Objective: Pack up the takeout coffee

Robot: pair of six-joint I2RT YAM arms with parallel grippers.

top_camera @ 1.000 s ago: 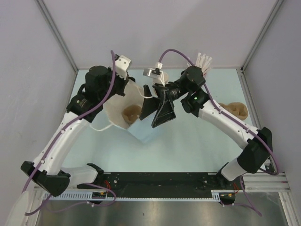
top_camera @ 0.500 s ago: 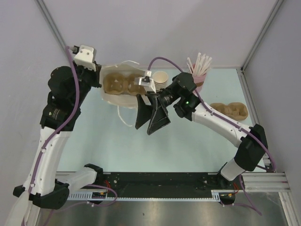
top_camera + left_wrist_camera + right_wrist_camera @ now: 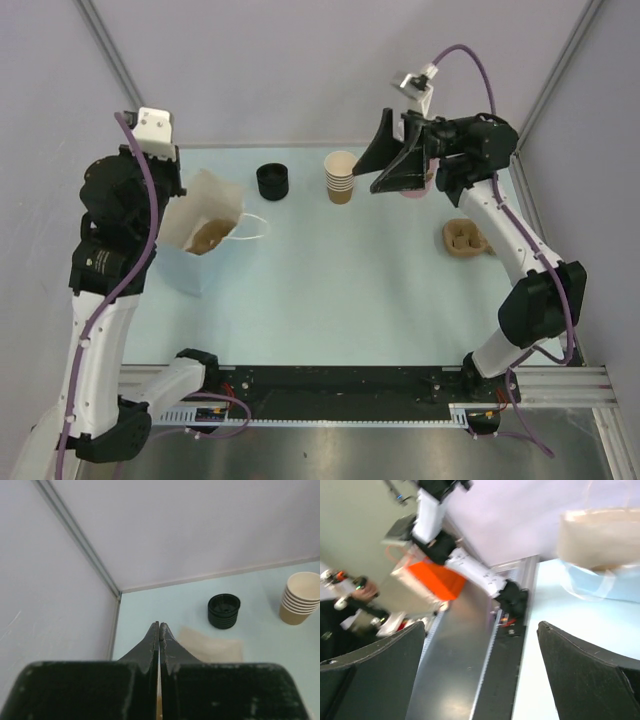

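Top ext. view: paper bag (image 3: 190, 268) stands directly under the left gripper (image 3: 159, 630), mouth open, pulp carrier (image 3: 208, 237) inside. L wrist cam: fingers pressed together, thin tan sliver between them low down, so probably pinched on the bag rim (judgement, contact pt not clear). Right gripper (image 3: 481, 630) is raised, fingers wide apart, nothing between them.

Takeout coffee: no lidded cup identifiable in any view. Cannot tell where it is; could be hidden down in the bag or behind R arm. Ahead of L fingers is the bag's tan paper edge, then a stack of black lids (image 3: 272, 181), and off to the right a stack of lidless cups (image 3: 341, 177). Pink cup (image 3: 413, 189) is mostly hidden under R gripper. Spare pulp carrier (image 3: 463, 240) lies beside R forearm.

Step in hand (est.): bag parked and held open, R arm free to fetch the cup. To do it well:
- L keeps the pinch steady, bag base flat, mouth not collapsed.
- R takes the cup by its body below the lid, light squeeze, kept upright.
- Lower straight down into a carrier well, clear of the handle loop (image 3: 255, 226).
- Risk: paper wall folds if L pulls sideways.

Vs 0.5 s ago: bag was w/ L gripper at the far middle, next to the cup stack. Both are now nearer the L arm's side. R gripper was already high over mid-table beside the bag and has swung up and away to over the pink cup. Lid stack now exposed.
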